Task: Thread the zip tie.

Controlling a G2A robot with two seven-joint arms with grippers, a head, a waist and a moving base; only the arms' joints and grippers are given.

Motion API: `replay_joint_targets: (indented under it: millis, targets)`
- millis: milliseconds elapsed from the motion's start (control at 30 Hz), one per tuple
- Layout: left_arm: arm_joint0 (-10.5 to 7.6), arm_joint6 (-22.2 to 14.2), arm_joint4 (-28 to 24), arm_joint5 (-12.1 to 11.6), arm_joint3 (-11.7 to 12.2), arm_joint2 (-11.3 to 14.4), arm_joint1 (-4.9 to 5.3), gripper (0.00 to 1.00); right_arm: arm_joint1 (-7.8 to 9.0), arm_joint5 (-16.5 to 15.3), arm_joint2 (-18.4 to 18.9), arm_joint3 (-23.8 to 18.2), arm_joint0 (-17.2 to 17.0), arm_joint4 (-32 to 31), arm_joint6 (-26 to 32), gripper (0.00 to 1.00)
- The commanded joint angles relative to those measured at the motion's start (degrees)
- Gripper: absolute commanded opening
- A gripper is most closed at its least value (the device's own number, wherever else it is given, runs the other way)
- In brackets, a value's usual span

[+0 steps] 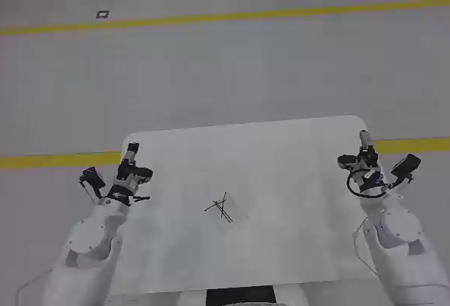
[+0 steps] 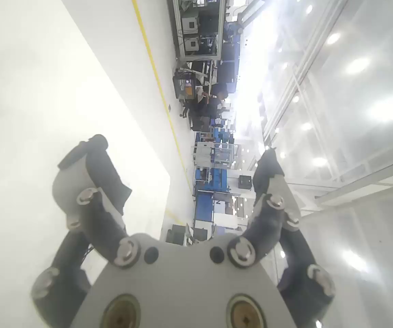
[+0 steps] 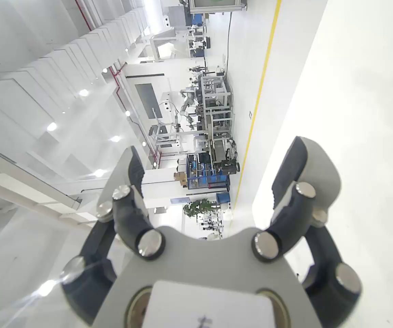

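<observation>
Thin, light, springy zip ties (image 1: pixel 222 206): judged best pinched near an end. Left tool (image 2: pixel 181 151) (9 o'clock) and right tool (image 3: pixel 215 148) (3 o'clock) released.

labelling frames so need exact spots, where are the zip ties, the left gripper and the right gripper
zip ties (image 1: pixel 223 206): top view, where the dark strips cross.
left gripper (image 2: pixel 181 153): left wrist view, midway between its open fingertips.
right gripper (image 3: pixel 214 148): right wrist view, midway between its open fingertips.

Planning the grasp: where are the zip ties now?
Top view: the zip ties lie crossed at the table centre, between the left gripper and right gripper.
</observation>
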Motion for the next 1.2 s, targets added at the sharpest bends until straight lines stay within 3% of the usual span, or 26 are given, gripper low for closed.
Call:
replay_joint_targets:
  millis: [0,33,67,100,167,333,733,900,1000,1067,1167]
  targets:
    - [0.0,0.0,0.0,0.0,0.0,0.0,0.0,0.78,0.0,0.0,0.0,0.0,0.0,0.0,0.0,0.78]
    - [0.0,0.0,0.0,0.0,0.0,0.0,0.0,1.0,0.0,0.0,0.0,0.0,0.0,0.0,0.0,0.78]
    - [0.0,0.0,0.0,0.0,0.0,0.0,0.0,0.78,0.0,0.0,0.0,0.0,0.0,0.0,0.0,1.0]
    - [-0.11,-0.88,1.38,-0.19,-1.02,0.6,0.05,1.0,0.0,0.0,0.0,0.0,0.0,0.0,0.0,1.0]
    - [-0.03,-3.2,7.1,1.19,-3.5,3.23,0.22,1.0,0.0,0.0,0.0,0.0,0.0,0.0,0.0,1.0]
    - [0.24,-7.39,15.1,5.36,-7.01,7.27,0.51,1.0,0.0,0.0,0.0,0.0,0.0,0.0,0.0,1.0]
    - [-0.03,-7.59,18.19,5.81,-7.82,8.19,0.6,1.0,0.0,0.0,0.0,0.0,0.0,0.0,0.0,1.0]
    - [-1.34,-10.47,23.72,10.91,-10.34,11.92,0.72,1.0,0.0,0.0,0.0,0.0,0.0,0.0,0.0,1.0]
    - [-2.65,-13.49,29.58,16.27,-12.35,14.85,0.94,1.0,0.0,0.0,0.0,0.0,0.0,0.0,0.0,1.0]
    - [-2.7,-15.64,33.78,16.75,-11.9,16.57,1.11,1.0,0.0,0.0,0.0,0.0,0.0,0.0,0.0,1.0]
    - [-2.38,-17.39,36.74,16.75,-11.14,17.14,1.1,1.0,0.0,0.0,0.0,0.0,0.0,0.0,0.0,1.0]
